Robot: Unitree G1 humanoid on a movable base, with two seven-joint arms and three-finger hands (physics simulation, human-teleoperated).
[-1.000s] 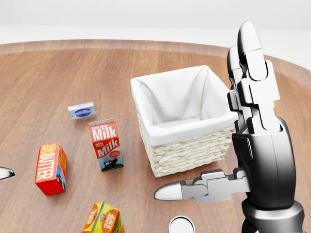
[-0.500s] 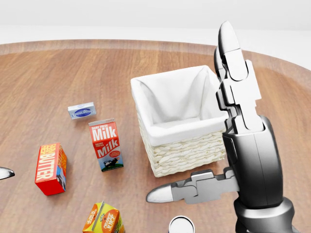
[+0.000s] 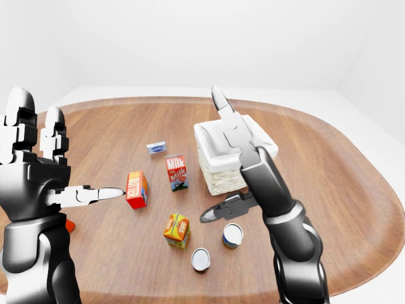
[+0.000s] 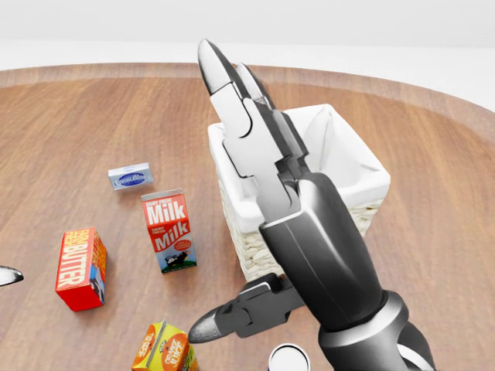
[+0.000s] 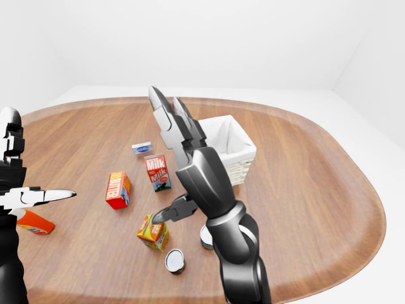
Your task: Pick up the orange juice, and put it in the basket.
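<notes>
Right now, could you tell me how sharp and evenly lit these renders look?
Head view: sharp, soft even light, right hand blocking much of the basket. Left-eye view: crisp, with faint shadows beside the orange juice and bright highlights on the left hand.

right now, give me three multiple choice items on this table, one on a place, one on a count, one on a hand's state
1. In the head view, the milk carton stands where from the basket?
A left
B right
C inside it

2. How many round cans show in the left-eye view?
A one
B two
C four

3. The right hand is
A shut on the orange juice
B open, empty
C shut on the basket

1 A: the carton sits left of the wicker wall.
2 B: two cans near the bottom.
3 B: fingers spread, the orange juice stands free on the table.
</notes>
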